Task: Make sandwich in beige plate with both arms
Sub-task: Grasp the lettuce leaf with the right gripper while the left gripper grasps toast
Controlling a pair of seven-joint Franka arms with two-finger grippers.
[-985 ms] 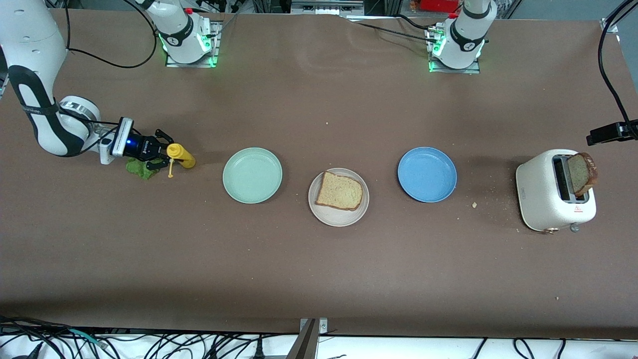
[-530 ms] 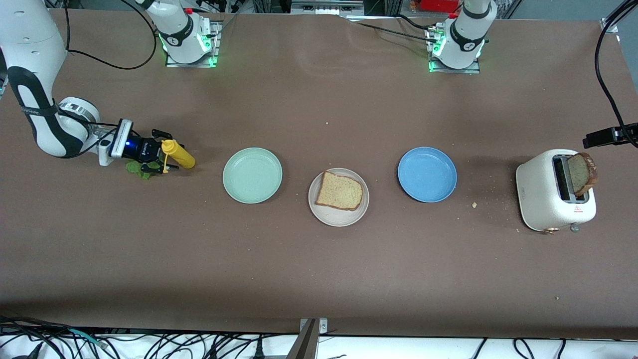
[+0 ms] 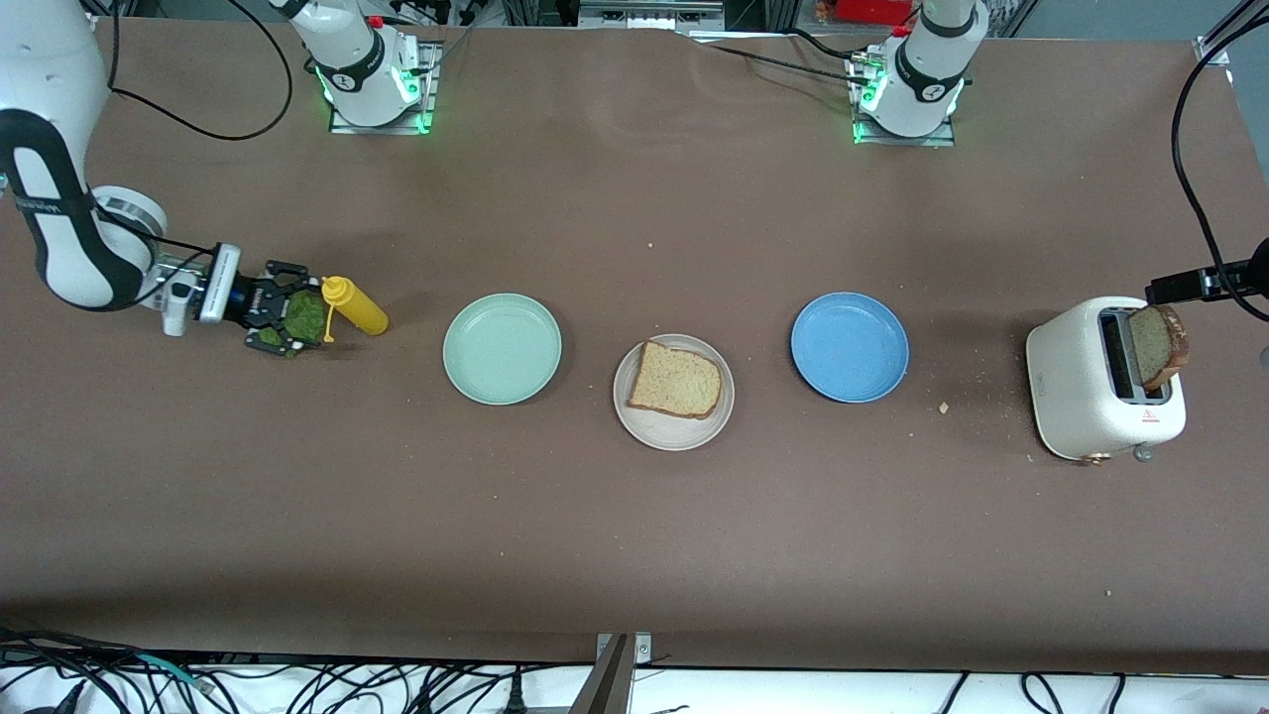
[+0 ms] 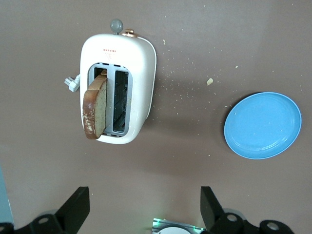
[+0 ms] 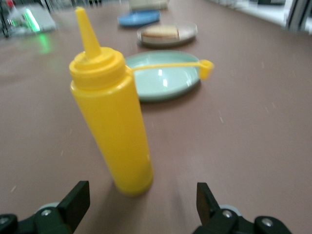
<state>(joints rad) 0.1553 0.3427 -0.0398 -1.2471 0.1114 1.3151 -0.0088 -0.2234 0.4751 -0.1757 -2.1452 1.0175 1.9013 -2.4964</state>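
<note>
- Front view: right gripper (image 3: 297, 319), jaws apart, straddles the lettuce (image 3: 302, 317) near the table's right-arm edge; you draw the gripper back from the yellow bottle.
- Left gripper (image 4: 141, 207) spread wide over the toaster (image 4: 119, 90).

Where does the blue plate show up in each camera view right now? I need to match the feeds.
Front view: blue plate on the table between the beige plate and the toaster.
Left wrist view: blue plate beside the toaster.
Right wrist view: blue plate small, past the beige plate.
Shared landmark: the blue plate itself.
</note>
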